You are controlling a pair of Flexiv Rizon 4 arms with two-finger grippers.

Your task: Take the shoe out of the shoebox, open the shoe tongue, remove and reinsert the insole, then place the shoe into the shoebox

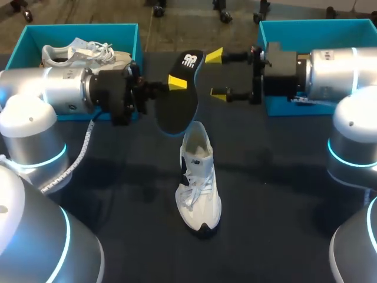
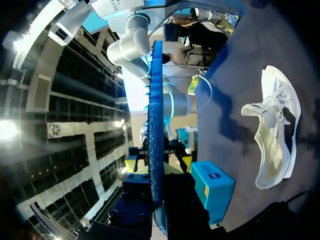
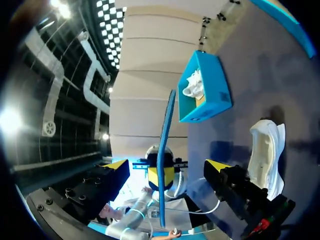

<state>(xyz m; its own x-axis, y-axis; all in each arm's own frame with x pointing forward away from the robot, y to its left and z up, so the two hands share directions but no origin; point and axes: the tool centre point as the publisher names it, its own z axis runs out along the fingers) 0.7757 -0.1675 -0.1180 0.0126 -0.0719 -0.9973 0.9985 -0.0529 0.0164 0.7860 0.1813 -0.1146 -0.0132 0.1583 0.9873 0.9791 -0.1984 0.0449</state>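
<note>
Clearly the insole [image 1: 179,97] is out of the shoe [image 1: 198,183], pinched by the left gripper [image 1: 174,87] above the counter [image 1: 283,194]; its long axis runs roughly in line with the shoe, which stands just below with its opening toward the insole's near end; the right gripper [image 1: 217,75], spread and holding nothing, sits just beside the far end; both wrist views show the insole only edge-on, whereas the head view shows its flat face; reinsertion likely falls to the left arm.
</note>
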